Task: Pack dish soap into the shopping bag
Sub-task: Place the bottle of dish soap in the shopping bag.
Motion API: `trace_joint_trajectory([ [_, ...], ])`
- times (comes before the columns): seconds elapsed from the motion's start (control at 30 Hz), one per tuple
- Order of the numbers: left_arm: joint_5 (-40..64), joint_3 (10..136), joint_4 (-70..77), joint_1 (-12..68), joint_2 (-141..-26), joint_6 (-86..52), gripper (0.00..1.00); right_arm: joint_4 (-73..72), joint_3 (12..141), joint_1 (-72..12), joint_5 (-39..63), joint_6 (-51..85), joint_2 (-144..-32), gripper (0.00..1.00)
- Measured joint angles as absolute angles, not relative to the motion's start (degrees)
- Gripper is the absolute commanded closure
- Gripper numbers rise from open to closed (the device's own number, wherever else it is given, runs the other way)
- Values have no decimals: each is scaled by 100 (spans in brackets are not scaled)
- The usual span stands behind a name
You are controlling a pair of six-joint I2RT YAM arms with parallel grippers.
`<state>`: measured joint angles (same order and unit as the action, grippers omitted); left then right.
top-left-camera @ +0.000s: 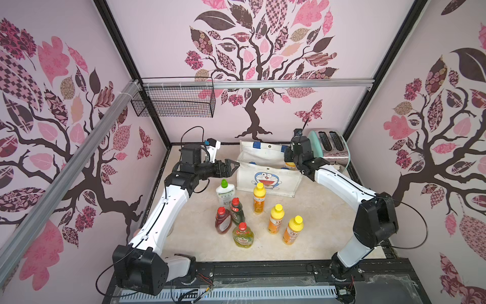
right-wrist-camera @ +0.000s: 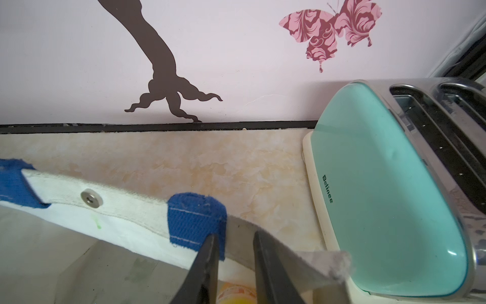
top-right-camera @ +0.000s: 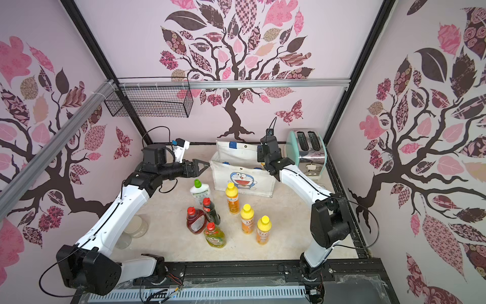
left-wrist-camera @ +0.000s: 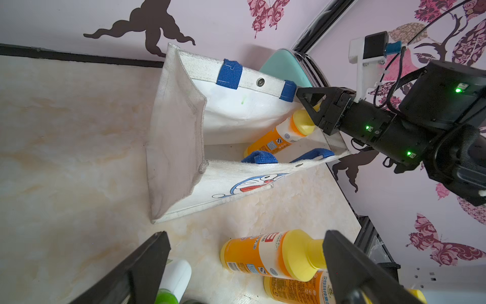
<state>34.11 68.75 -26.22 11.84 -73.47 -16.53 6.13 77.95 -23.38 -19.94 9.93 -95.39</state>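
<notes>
The white shopping bag (top-left-camera: 244, 181) (top-right-camera: 221, 179) stands open at the back of the table, blue cat face toward me. My right gripper (left-wrist-camera: 309, 110) (right-wrist-camera: 235, 237) reaches down into its right end, shut on the yellow cap of an orange dish soap bottle (left-wrist-camera: 278, 136) that leans inside. My left gripper (top-left-camera: 234, 165) (left-wrist-camera: 246, 237) hovers open, holding nothing, just left of the bag. In front stand a white green-capped bottle (top-left-camera: 224, 193), three red-capped ones (top-left-camera: 237, 210) (top-left-camera: 222, 222) (top-left-camera: 243, 235) and three orange ones (top-left-camera: 259, 198) (top-left-camera: 276, 218) (top-left-camera: 293, 230).
A mint-green toaster (top-left-camera: 331, 147) stands right of the bag, close to my right wrist. A black wire basket (top-left-camera: 173, 102) hangs on the back left wall. Clear cups (top-right-camera: 136, 226) sit under my left arm. Walls close in three sides.
</notes>
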Motion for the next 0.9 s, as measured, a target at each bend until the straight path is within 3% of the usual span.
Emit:
trace_joint_trajectory([
  [0.2,3411,6845,-2620,1190,-7347,-1656,3,469,7664,-2338,-2001,1015,-9531,69],
  [0.57,3413,6845,-2613,1190,-7347,-1660,3,320,7601,-2335,-2018,1031,-9292,63],
  [0.9,3413,6845,-2598,1190,-7347,-1664,3,493,7599,-2316,-1966,1011,-8978,47],
])
